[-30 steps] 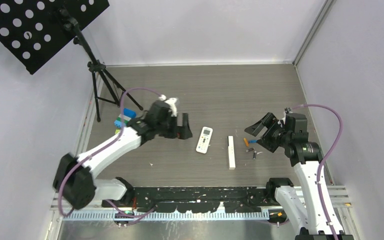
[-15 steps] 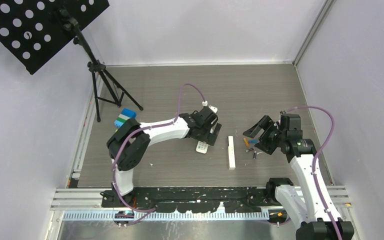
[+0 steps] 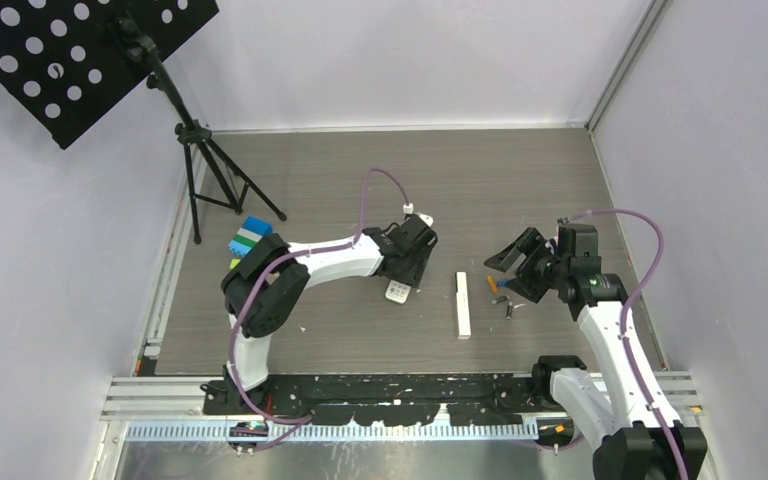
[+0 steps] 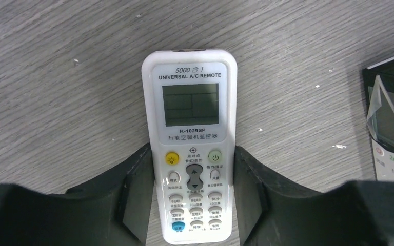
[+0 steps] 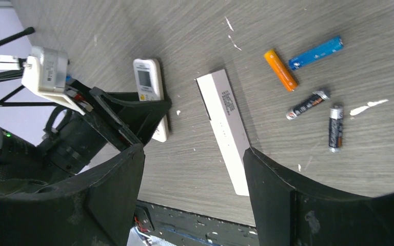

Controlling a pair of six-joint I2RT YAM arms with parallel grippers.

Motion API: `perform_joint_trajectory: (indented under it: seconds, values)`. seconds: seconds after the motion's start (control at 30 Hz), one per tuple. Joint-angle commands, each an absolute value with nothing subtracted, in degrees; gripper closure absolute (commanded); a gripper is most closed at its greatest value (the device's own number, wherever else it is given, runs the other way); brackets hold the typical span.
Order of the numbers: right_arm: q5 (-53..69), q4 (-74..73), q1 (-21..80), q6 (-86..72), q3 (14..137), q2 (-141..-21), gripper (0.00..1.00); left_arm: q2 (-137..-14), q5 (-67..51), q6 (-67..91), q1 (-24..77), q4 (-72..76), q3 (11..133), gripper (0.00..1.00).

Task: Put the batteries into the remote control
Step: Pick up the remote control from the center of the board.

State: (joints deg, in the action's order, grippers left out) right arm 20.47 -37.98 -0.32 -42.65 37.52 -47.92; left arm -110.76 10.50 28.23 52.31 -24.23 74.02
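A white universal A/C remote (image 4: 192, 102) lies face up on the wooden table (image 3: 480, 190); its end shows under the left wrist in the top view (image 3: 397, 291). My left gripper (image 4: 191, 154) straddles its button end, both jaws touching its sides. A slim white remote (image 3: 462, 304) lies to its right, also in the right wrist view (image 5: 225, 118). The batteries lie loose beyond it: orange (image 5: 280, 69), blue (image 5: 316, 52) and two dark ones (image 5: 307, 104). My right gripper (image 5: 194, 154) is open and empty, held above the table beside them (image 3: 515, 265).
A black tripod stand (image 3: 205, 170) with a perforated panel stands at the far left. Coloured toy blocks (image 3: 250, 235) sit near it. A black rail (image 3: 390, 410) runs along the near table edge. White walls close three sides.
My left arm swung right from the blocks onto the white remote, and the remote has shifted slightly left. My right gripper edged a little toward the batteries.
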Motion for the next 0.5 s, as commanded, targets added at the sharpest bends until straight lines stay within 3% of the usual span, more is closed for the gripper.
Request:
perform_joint_trajectory:
  seconds: [0.0, 0.17, 0.3, 0.47]
  values:
    - [24.42, -29.49, 0.0, -45.52, 36.09, -44.85, 0.24, -110.27, 11.14, 28.46, 52.6, -25.05, 74.57, 0.56]
    - [28.38, -20.88, 3.96, -49.1, 35.77, -42.7, 0.24, -102.82, -0.59, 28.68, 49.69, -23.52, 73.48, 0.67]
    - [26.68, -13.63, 10.51, -52.83, 34.78, -39.99, 0.19, -94.68, -14.16, 30.43, 45.45, -20.66, 71.21, 0.69]
    - [21.66, -5.19, 16.85, -58.55, 32.19, -35.42, 0.09, -85.01, -21.74, 34.16, 40.59, -19.3, 70.62, 0.68]
